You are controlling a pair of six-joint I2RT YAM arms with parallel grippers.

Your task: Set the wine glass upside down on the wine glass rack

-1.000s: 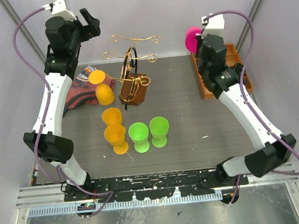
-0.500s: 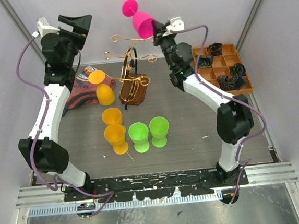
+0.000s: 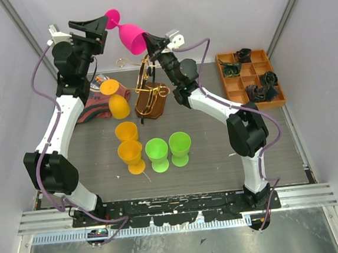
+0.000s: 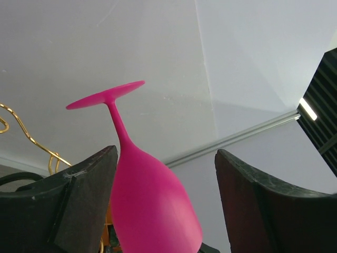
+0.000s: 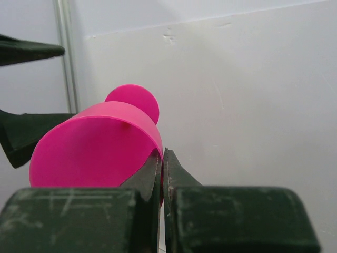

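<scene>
A pink wine glass point(image 3: 130, 36) hangs in the air above the back of the table, tilted with its foot point(image 3: 112, 16) up and to the left. My right gripper point(image 3: 148, 42) is shut on the rim of its bowl point(image 5: 95, 150), the fingers point(image 5: 150, 174) pinching the wall. My left gripper point(image 3: 101, 27) is open around the glass. In the left wrist view the bowl point(image 4: 152, 205) lies against the left finger point(image 4: 84, 205), with a gap to the right finger point(image 4: 263, 211). The wine glass rack point(image 3: 149, 84), gold wire on a brown base point(image 3: 154, 107), stands below the glass.
Two orange glasses point(image 3: 127, 133) and two green ones point(image 3: 180, 147) stand on the grey table in front of the rack; a third orange one hangs upside down on the left side of the rack. A red patterned cloth point(image 3: 90, 107) lies left of it. An orange compartment tray point(image 3: 262, 104) with dark items sits at the back right.
My right arm has swung the pink glass from the right side leftwards, over the rack, into the left gripper's jaws. The left gripper has turned toward it and narrowed a little.
</scene>
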